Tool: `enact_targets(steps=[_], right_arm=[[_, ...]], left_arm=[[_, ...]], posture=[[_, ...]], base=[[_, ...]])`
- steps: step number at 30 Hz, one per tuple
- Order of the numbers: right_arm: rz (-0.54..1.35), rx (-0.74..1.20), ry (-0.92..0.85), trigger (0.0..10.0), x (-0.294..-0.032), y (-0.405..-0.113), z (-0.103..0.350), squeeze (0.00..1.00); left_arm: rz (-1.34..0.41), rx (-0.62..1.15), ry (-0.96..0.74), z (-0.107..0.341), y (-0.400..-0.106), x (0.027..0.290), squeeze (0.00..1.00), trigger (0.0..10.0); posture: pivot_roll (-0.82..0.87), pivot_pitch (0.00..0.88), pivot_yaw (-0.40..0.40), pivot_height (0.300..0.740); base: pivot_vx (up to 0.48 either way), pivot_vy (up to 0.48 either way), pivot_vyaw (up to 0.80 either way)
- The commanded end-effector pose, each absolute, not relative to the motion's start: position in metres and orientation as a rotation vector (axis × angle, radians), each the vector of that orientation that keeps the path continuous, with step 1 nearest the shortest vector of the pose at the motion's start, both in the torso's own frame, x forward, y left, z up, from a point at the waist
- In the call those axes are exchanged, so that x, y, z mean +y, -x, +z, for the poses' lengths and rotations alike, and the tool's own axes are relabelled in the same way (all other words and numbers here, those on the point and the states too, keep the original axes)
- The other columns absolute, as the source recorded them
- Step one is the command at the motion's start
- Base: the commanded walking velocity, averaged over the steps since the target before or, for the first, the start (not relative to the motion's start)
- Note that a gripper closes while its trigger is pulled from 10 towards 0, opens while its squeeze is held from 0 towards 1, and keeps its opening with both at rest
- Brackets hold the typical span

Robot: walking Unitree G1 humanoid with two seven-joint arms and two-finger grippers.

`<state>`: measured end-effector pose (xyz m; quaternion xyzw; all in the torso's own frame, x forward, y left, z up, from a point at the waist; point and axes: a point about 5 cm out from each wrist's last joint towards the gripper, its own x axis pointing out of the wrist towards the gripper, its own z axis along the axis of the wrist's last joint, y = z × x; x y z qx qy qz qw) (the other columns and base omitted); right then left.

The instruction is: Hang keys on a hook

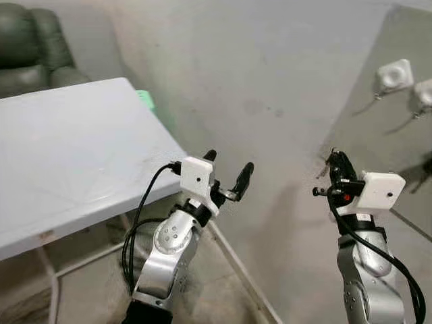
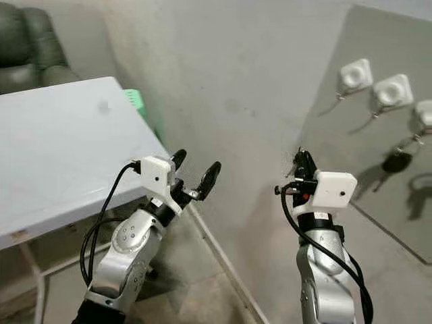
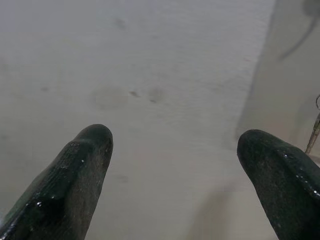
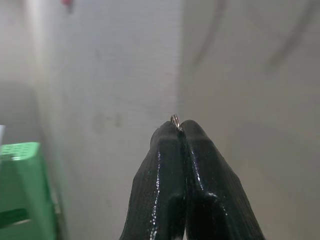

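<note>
My right gripper (image 2: 302,156) is raised near the wall and shut on a small metal key ring (image 4: 175,120), whose tip pokes out between the fingertips. A thin key (image 2: 291,169) dangles beside the fingers. To the right, a grey wall panel (image 2: 351,175) carries three white hooks (image 2: 354,74) (image 2: 393,91) (image 2: 425,111). A black key fob (image 2: 397,162) hangs under the rightmost hook. My gripper is left of and below the hooks, apart from the panel. My left gripper (image 1: 229,162) is open and holds nothing, level with the table's corner.
A white table (image 1: 74,148) stands at the left, its corner close to my left arm. A green stool (image 1: 145,100) sits behind it by the wall. A dark green armchair (image 1: 27,47) is at the far left. The bare wall lies straight ahead.
</note>
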<state>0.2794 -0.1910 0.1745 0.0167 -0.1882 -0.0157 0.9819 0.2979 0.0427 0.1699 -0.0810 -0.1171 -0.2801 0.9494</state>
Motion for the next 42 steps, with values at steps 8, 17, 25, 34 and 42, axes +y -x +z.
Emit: enact_targets(steps=[8, 17, 25, 34, 42], right_arm=[[-0.024, -0.387, -0.029, 10.0, -0.192, -0.280, 0.179, 0.00], [-0.017, -0.383, -0.031, 10.0, -0.191, -0.279, 0.178, 0.00], [0.017, -0.296, 0.005, 10.0, -0.188, -0.267, 0.151, 0.00], [0.000, 0.031, 0.069, 10.0, -0.207, -0.242, 0.057, 0.00], [-0.012, 0.223, 0.126, 10.0, -0.219, -0.227, 0.008, 0.00]], left_arm=[[-0.577, -0.253, 0.182, 0.174, -0.297, 0.040, 0.00, 10.0], [-0.565, -0.244, 0.201, 0.172, -0.297, 0.042, 0.00, 10.0], [-0.465, -0.211, 0.180, 0.141, -0.285, 0.061, 0.00, 10.0], [-0.232, 0.031, 0.082, 0.055, -0.273, 0.115, 0.00, 10.0], [-0.101, 0.202, 0.051, 0.010, -0.265, 0.142, 0.00, 10.0]], posture=[[-0.03, 0.033, -0.044, 0.740], [-0.03, 0.030, -0.047, 0.740], [-0.03, 0.029, -0.051, 0.740], [-0.02, 0.028, -0.062, 0.740], [-0.03, 0.036, -0.056, 0.740]], base=[[0.000, 0.000, -0.80], [0.000, 0.000, -0.79], [0.000, 0.000, -0.79], [0.000, 0.000, -0.78], [0.000, 0.000, -0.75]])
